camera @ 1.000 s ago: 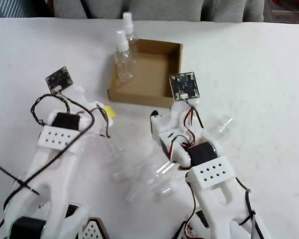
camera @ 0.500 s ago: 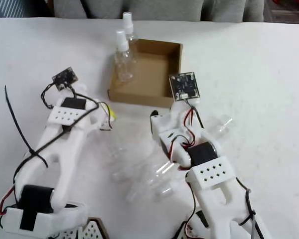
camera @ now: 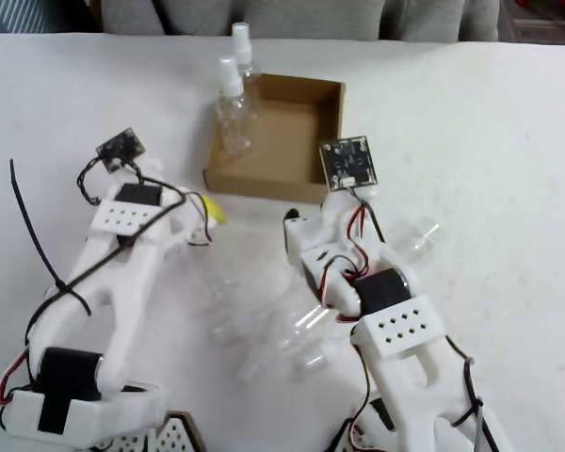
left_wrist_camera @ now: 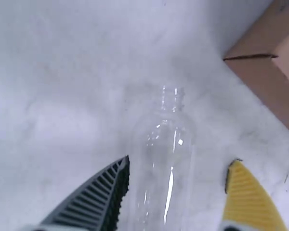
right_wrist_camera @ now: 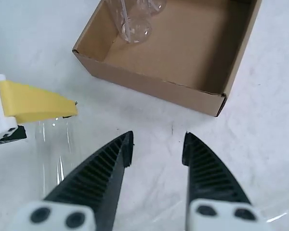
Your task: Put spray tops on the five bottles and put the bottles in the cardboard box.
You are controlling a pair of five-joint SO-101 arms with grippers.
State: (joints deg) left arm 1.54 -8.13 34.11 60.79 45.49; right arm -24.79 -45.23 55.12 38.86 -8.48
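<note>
here, left gripper (left_wrist_camera: 179,161) astride clear bottle (left_wrist_camera: 163,139), jaws seemingly loose

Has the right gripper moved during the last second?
No. The right gripper stays where it was, open, just before the near wall of the cardboard box.

I'm holding my left arm (camera: 122,268) stretched forward, left fingers (left_wrist_camera: 94,199) standing wide apart, right arm (camera: 400,330) extending beside it, right fingers (right_wrist_camera: 94,180) standing apart

No legible txt, labels, nos. or signs on anything here.
</note>
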